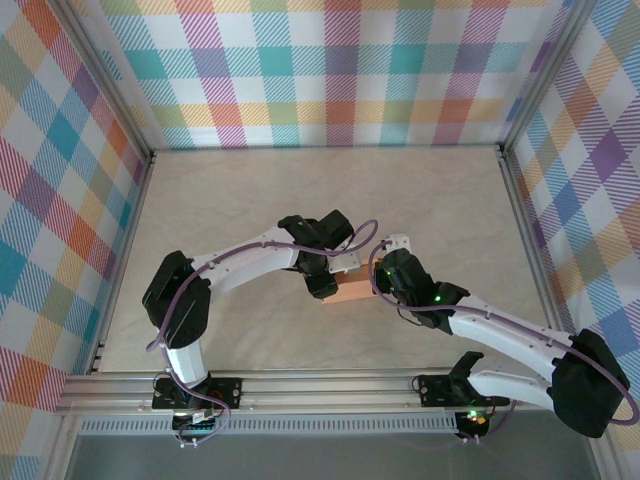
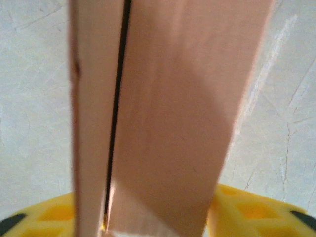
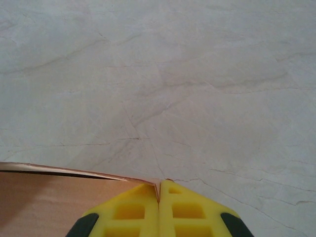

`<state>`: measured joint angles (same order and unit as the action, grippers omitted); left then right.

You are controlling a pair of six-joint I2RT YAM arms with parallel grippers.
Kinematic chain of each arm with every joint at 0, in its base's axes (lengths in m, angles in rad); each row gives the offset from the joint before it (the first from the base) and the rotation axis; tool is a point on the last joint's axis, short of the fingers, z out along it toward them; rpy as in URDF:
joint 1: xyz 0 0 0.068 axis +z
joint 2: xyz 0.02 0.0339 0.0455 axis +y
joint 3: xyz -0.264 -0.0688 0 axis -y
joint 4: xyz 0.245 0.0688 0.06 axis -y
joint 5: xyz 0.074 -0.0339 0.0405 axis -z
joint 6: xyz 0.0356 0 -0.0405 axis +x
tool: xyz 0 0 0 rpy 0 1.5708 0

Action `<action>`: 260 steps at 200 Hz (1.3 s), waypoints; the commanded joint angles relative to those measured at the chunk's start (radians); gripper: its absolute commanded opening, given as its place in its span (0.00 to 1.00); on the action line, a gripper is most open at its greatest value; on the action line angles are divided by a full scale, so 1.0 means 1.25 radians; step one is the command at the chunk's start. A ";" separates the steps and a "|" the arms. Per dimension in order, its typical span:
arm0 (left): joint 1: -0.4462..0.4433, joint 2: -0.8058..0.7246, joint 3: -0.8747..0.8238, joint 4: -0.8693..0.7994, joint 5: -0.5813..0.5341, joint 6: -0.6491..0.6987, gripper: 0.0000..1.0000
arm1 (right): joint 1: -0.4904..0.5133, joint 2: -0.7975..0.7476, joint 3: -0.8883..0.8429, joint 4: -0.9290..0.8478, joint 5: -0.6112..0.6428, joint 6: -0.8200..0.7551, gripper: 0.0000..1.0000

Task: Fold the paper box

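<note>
Here the paper box [image 1: 352,291] sits near the middle of the table [image 1: 250,200], with the left gripper [image 1: 322,283] at its 9 o'clock and the right gripper [image 1: 385,283] at its 3 o'clock. The left fingers [image 2: 47,215] stand partly apart, flanking the upright card; I cannot tell whether they press it. The right fingers [image 3: 128,212] are pinched together on its corner.

The paper box [image 1: 350,291] sits mid-table [image 1: 250,200], a bit toward the near edge, btwn the two tools — left tool [image 1: 322,283] at its left end, right tool [image 1: 383,283] at its right end, arms reaching in from near-left & near-right. In left wrist view the box stands btwn that tool's fingers [image 2: 247,212], one on either side, w/ table behind it. In right wrist view the box lies low-left, its corner running into the seam where the right tool's fingers meet — table stretching ahead.
</note>
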<state>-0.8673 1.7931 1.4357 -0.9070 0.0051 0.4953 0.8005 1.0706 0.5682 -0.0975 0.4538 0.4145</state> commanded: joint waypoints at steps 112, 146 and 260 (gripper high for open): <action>-0.005 -0.098 -0.041 0.034 -0.020 -0.053 1.00 | 0.019 0.028 -0.004 -0.051 -0.009 -0.017 0.00; 0.016 -0.178 -0.071 0.072 0.015 -0.097 1.00 | 0.019 0.032 0.000 -0.052 -0.014 -0.017 0.00; 0.076 -0.173 -0.020 0.021 -0.074 -0.287 0.45 | 0.019 0.032 0.005 -0.053 -0.029 -0.021 0.00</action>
<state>-0.7948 1.5425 1.3609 -0.8474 -0.0479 0.1806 0.8131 1.0920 0.5762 -0.0898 0.4675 0.3878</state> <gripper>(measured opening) 0.466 0.043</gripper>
